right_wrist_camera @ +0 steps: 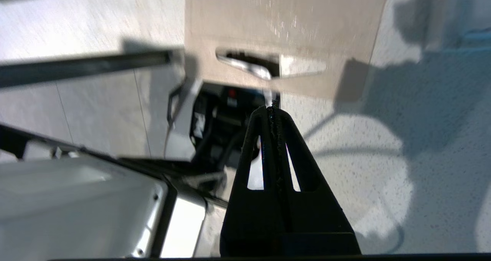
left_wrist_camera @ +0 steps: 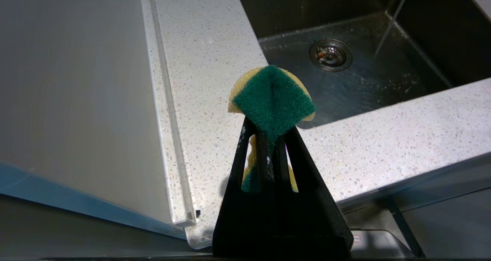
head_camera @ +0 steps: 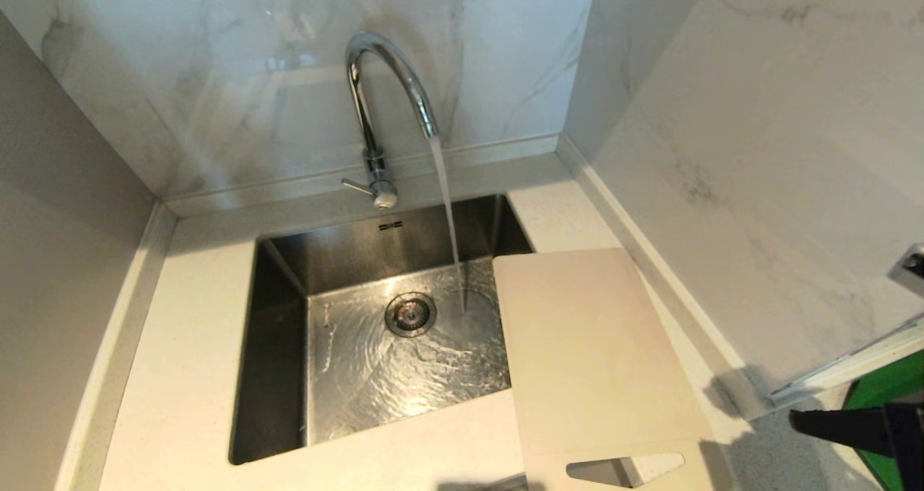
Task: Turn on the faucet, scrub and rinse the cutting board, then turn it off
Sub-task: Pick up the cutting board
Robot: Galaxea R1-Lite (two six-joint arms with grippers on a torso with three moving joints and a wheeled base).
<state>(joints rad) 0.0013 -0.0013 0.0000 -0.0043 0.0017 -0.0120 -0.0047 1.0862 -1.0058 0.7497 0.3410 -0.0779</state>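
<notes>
Faucet [head_camera: 382, 94] running | left gripper [left_wrist_camera: 273, 99] jaws clamp sponge [left_wrist_camera: 273, 94] | right gripper [right_wrist_camera: 273, 109] jaws closed, empty | we open them before gripping cutting board [head_camera: 592, 354] handle cutout.

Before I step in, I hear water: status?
Left gripper shut on sponge. Right gripper shut, empty. Faucet running; cutting board dotted with water drops beside sink. Nothing blocking.

No legible text or labels anywhere.

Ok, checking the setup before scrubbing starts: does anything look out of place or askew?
The cutting board lies askew on the counter, one corner overhanging the sink and its handle end jutting past the counter's front edge. Water runs from the faucet beside it, missing the board.
</notes>
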